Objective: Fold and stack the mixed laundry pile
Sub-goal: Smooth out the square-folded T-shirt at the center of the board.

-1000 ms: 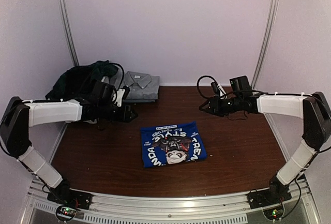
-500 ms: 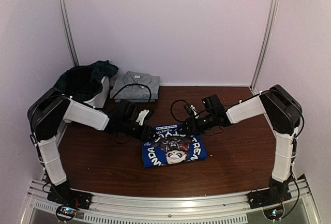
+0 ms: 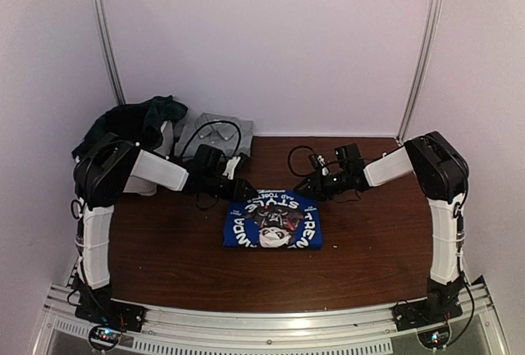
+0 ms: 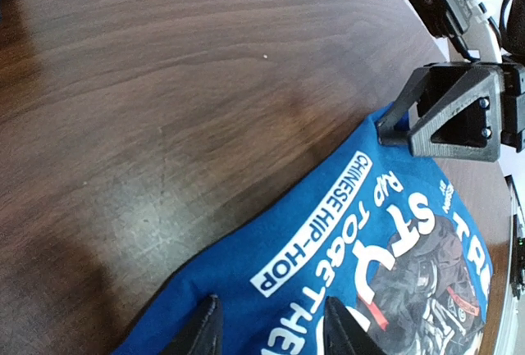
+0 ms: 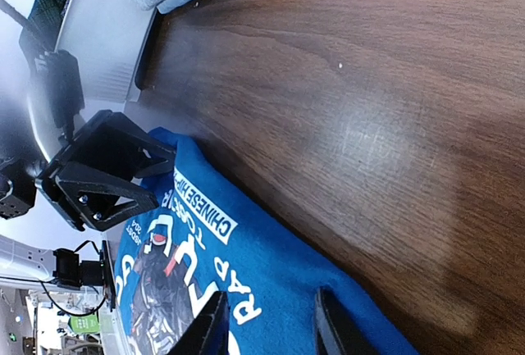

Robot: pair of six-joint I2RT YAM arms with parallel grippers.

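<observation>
A folded royal-blue T-shirt [image 3: 275,222] with a printed graphic lies mid-table, also visible in the left wrist view [image 4: 328,240] and the right wrist view [image 5: 246,265]. My left gripper [image 3: 244,192] is down on its far left corner. In the left wrist view [image 4: 271,316] both fingertips rest on flat blue cloth and the jaws stand apart. My right gripper [image 3: 312,190] is on the far right corner. In the right wrist view [image 5: 267,312] it is likewise open, with printed cloth between the tips. More of the laundry pile, a dark green garment [image 3: 135,121], hangs over the basket.
A white basket [image 3: 164,143] stands at the back left corner. A folded grey collared shirt [image 3: 215,129] lies beside it against the back wall. The two grippers face each other about a shirt's width apart. Bare brown table surrounds the T-shirt [image 3: 377,232].
Both arms swung in from the table's sides and came down on the T-shirt's far corners, jaws narrowing on the way. The shirt's near edge has shifted toward the back.
</observation>
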